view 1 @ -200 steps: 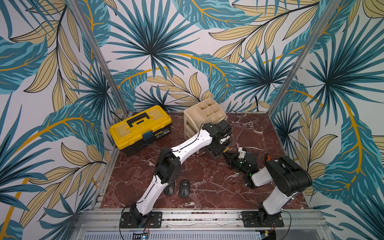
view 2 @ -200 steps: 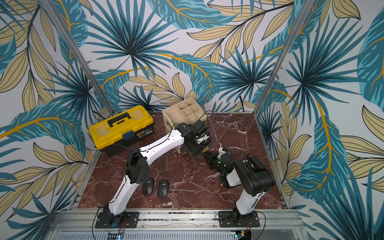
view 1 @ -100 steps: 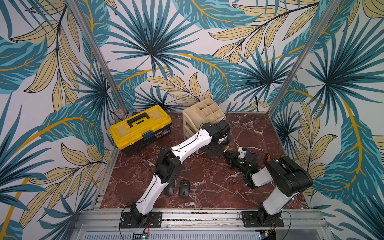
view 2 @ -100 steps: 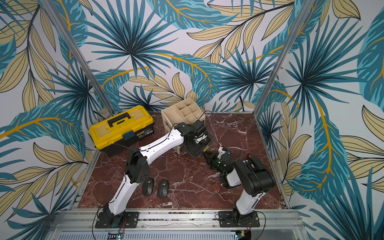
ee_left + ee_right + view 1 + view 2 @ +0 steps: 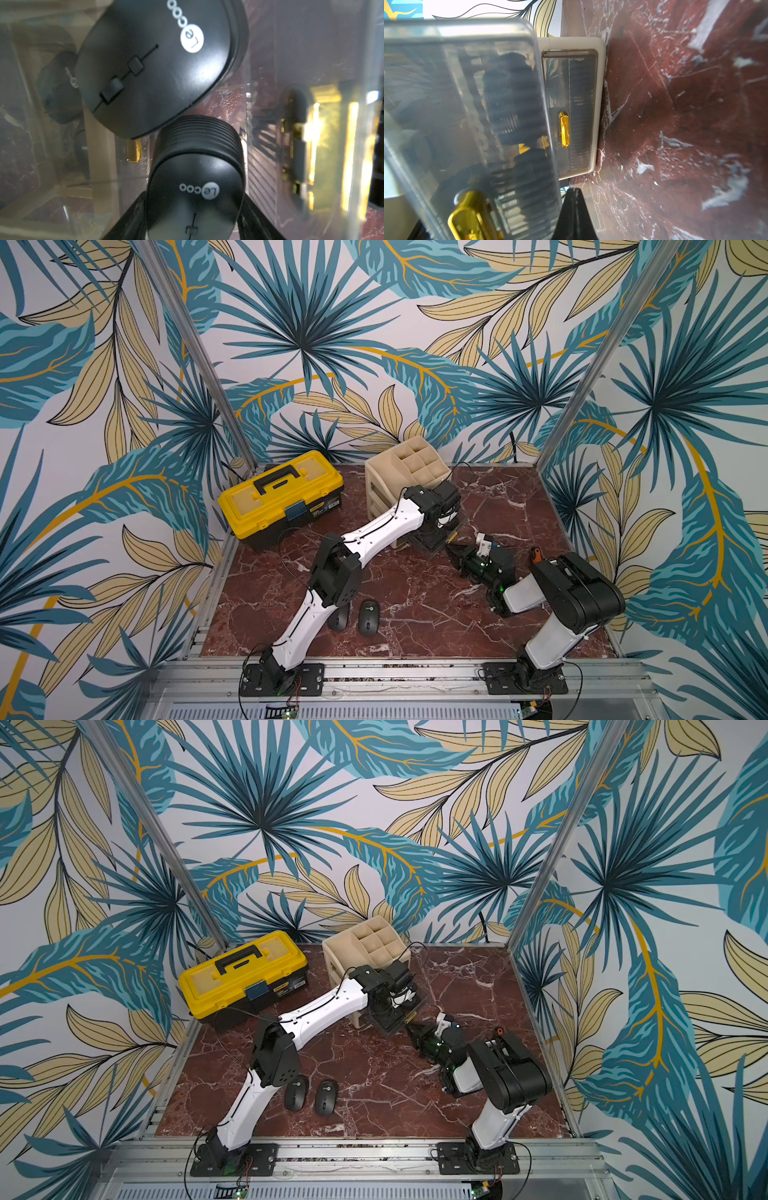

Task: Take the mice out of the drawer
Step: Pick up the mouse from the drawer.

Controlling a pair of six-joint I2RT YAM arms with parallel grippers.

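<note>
My left gripper (image 5: 194, 209) reaches into the clear pulled-out drawer (image 5: 432, 542) of the beige organizer (image 5: 405, 466). It is shut on one black mouse (image 5: 194, 187), with a finger on each side. A second mouse (image 5: 158, 68) lies just beyond it in the drawer. Two more mice (image 5: 368, 616) (image 5: 296, 1092) lie on the table near the front, beside the left arm. My right gripper (image 5: 574, 199) is shut and empty, low on the table by the drawer's front and its gold handle (image 5: 471, 216). In both top views the left wrist (image 5: 390, 990) hides the drawer's inside.
A yellow toolbox (image 5: 280, 497) stands at the back left. The organizer's lower drawer (image 5: 579, 116) is closed, with its own gold handle (image 5: 564, 129). Bare red marble table (image 5: 415, 601) lies between the two arms. Patterned walls close in three sides.
The left wrist has shifted slightly toward the back over the open drawer. The right arm and the two mice on the table have stayed put.
</note>
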